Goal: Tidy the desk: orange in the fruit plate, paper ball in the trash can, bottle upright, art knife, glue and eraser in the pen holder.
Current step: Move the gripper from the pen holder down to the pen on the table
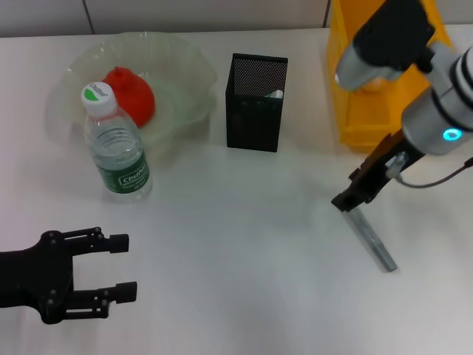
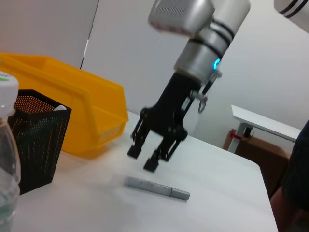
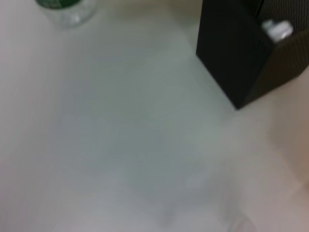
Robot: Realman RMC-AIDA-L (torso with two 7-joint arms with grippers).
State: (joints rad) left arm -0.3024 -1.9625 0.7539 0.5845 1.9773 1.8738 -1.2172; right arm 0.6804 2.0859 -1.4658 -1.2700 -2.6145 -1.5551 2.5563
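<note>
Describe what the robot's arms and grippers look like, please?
The right arm is silver-grey with dark bands, a glowing cyan ring light and a thin cable. Its right gripper is black with slim two-part fingers. The left gripper is black too, a skeletal linkage frame with two parallel fingers.

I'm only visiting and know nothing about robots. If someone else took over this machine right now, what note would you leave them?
Right gripper: open, just above the desk, poised over one end of the grey art knife, which lies flat and ungripped.
Left gripper: open, holding nothing, parked at the near left of the desk.
Done: orange sits in the fruit plate; bottle stands upright beside the plate.
Pen holder: something white shows inside; I cannot tell what.
The yellow bin stands at the far right; no paper ball shows on the desk.
Left: art knife into the pen holder, then check that glue and eraser are in.
</note>
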